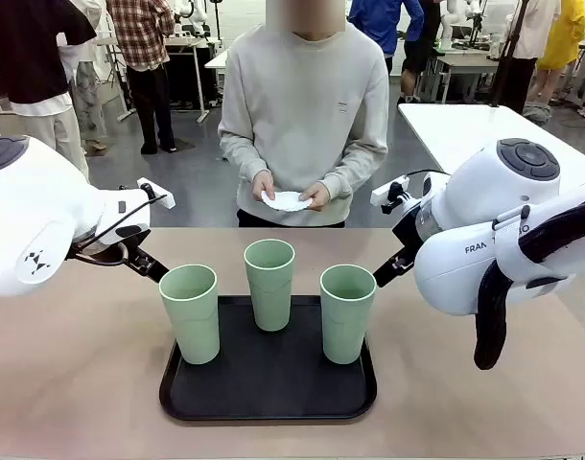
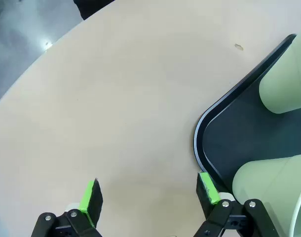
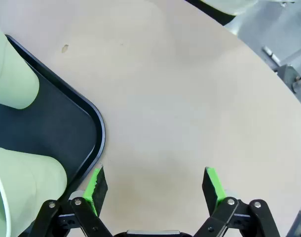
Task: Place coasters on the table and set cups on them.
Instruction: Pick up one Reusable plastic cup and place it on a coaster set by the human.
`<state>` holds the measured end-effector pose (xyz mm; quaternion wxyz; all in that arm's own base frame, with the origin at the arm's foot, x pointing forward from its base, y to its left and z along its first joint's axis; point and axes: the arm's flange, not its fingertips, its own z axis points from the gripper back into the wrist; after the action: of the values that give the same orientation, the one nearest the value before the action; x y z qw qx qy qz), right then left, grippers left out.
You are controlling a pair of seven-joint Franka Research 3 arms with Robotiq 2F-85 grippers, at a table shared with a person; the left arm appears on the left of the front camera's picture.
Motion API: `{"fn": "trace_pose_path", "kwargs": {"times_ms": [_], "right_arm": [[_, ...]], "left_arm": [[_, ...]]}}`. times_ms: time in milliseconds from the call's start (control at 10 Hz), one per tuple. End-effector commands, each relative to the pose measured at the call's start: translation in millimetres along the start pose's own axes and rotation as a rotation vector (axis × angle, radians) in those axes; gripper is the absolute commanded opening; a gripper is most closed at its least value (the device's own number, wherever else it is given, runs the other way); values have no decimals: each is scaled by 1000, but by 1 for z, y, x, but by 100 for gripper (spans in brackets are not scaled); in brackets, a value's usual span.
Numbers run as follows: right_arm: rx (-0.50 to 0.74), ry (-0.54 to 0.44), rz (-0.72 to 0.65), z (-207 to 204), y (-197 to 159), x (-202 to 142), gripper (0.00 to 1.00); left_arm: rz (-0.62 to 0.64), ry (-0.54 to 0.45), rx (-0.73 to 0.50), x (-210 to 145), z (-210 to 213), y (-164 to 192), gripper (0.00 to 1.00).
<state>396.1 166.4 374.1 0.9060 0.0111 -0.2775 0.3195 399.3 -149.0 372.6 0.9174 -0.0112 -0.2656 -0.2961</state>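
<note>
Left end effector (image 2: pixel 148 187) and right end effector (image 3: pixel 154 180) gape empty; cups (image 2: pixel 283 84) cropped by wrist-view edges

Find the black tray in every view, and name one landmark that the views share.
Front view: the black tray sits low at centre on the table.
Left wrist view: the tray's rounded corner comes in from the right side.
Right wrist view: its rounded corner comes in from the left side.
Shared landmark: the green cups standing on the tray.

grey floor (image 1: pixel 192 182), white table (image 1: pixel 475 129) far r
</note>
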Motion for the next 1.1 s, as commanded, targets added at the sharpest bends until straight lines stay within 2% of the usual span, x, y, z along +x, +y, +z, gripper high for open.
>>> {"fn": "trace_pose_path", "kwargs": {"times_ms": [0, 1000], "right_arm": [[1, 0, 1, 0, 0, 0, 100], [1, 0, 1, 0, 0, 0, 100]], "left_arm": [[3, -4, 3, 2, -1, 2, 100], [3, -4, 3, 2, -1, 2, 100]]}}
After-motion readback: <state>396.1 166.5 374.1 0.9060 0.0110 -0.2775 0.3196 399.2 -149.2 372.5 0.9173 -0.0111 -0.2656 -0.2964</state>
